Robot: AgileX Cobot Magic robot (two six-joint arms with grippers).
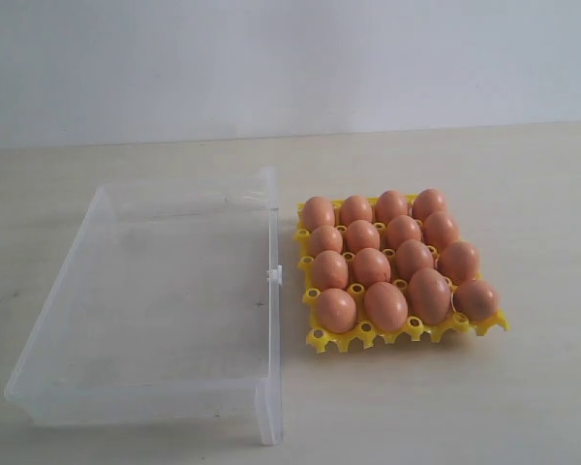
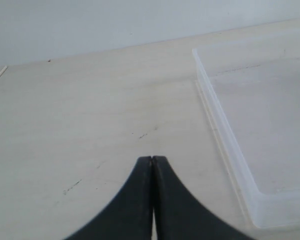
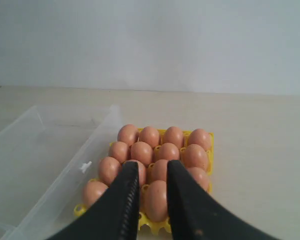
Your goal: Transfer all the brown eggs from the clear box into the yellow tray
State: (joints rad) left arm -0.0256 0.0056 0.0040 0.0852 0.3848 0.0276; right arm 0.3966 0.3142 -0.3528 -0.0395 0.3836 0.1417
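Note:
Several brown eggs (image 1: 371, 264) fill the cups of the yellow tray (image 1: 368, 336), right of the clear box (image 1: 155, 291), which holds no eggs. Neither gripper shows in the exterior view. In the right wrist view my right gripper (image 3: 153, 165) is open, hanging back from the tray (image 3: 152, 224). The eggs (image 3: 141, 152) lie beyond its tips and one shows through the gap, still seated in its cup. In the left wrist view my left gripper (image 2: 152, 159) is shut on nothing over bare table, with the box wall (image 2: 225, 145) beside it.
The box's small clasp tab (image 1: 273, 274) points toward the tray, with a narrow gap between the two. Pale wooden tabletop (image 1: 523, 194) surrounds both. A white wall runs along the back of the table.

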